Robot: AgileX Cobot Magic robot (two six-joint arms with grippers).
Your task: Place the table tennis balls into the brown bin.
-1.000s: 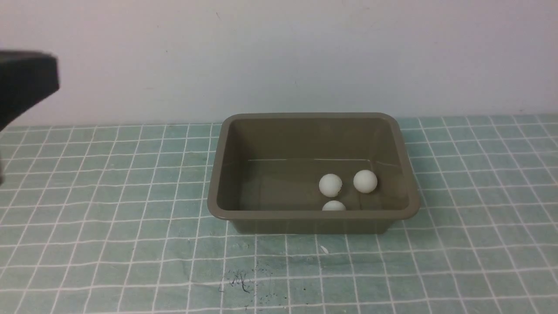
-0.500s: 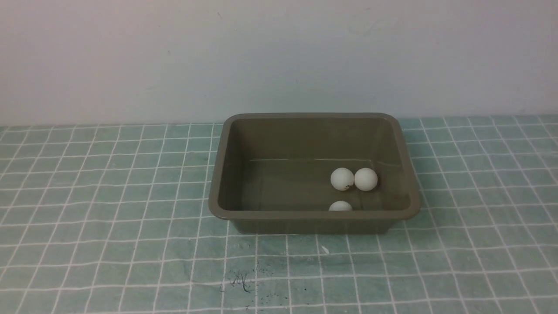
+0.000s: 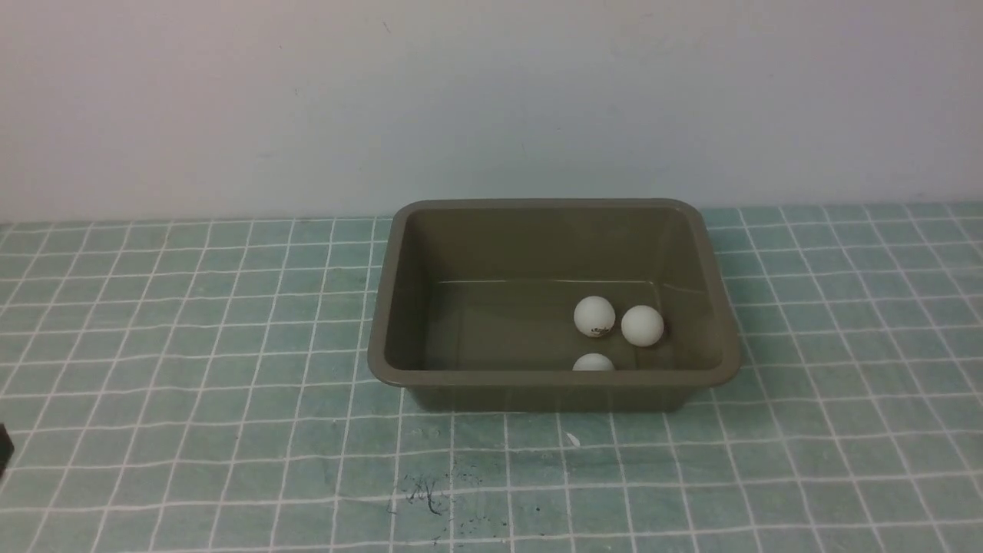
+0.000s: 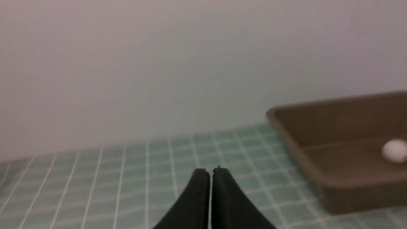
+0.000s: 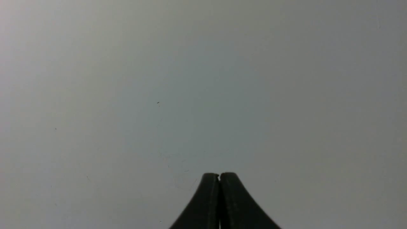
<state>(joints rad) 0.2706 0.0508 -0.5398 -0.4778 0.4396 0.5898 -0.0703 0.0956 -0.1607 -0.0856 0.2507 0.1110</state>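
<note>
Balls (image 3: 594,316) x3 settling lower right in brown bin (image 3: 537,206); left tool (image 4: 210,173) has pulled away, closed & empty like right tool (image 5: 219,176); prob. done.

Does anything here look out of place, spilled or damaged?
Nothing much stands out. The three table tennis balls lie inside the brown bin, which sits upright and looks undamaged. Only dark scuff marks and a small white fleck mar the checked mat in front of it.

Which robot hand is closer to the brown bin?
Left, probably. The left gripper hangs well above the table, with the brown bin in its camera's view. The right gripper sees only blank wall, so where it is cannot be told.
</note>
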